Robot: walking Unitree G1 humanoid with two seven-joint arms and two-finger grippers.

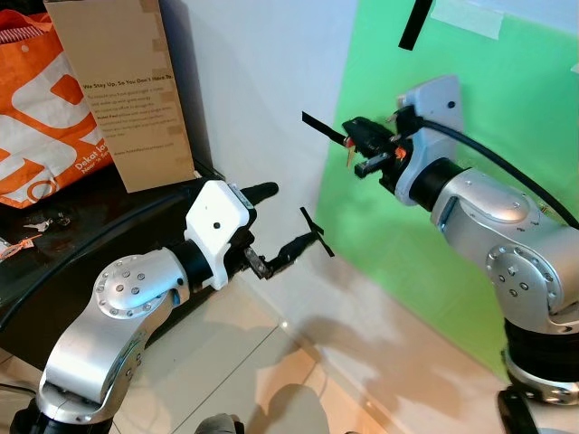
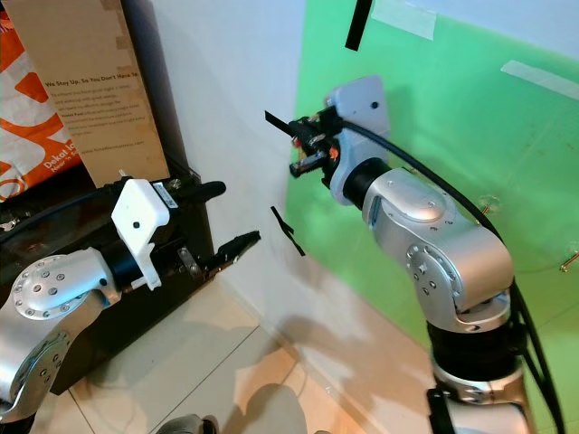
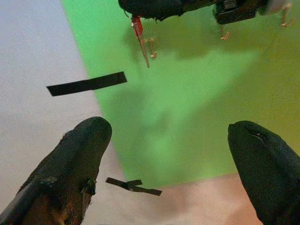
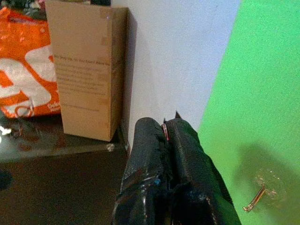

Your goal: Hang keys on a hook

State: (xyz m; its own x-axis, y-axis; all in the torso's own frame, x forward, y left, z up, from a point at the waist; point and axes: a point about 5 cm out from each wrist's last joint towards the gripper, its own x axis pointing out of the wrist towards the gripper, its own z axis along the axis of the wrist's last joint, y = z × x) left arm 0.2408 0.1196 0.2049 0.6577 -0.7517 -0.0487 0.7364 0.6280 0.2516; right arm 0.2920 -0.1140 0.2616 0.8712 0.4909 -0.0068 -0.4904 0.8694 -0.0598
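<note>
Jaws of the right gripper (image 1: 355, 145) stood clamped on the keys (image 3: 139, 33), unhung, hook (image 4: 256, 198) nearby; left gripper (image 3: 171, 161) gaped empty.

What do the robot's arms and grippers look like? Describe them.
Both arms are silver metal with rounded, bolted joints. Each wrist carries a white housing. The left gripper and right gripper have long black fingers. A thick black cable runs along the right arm, with orange details near its gripper.
</note>
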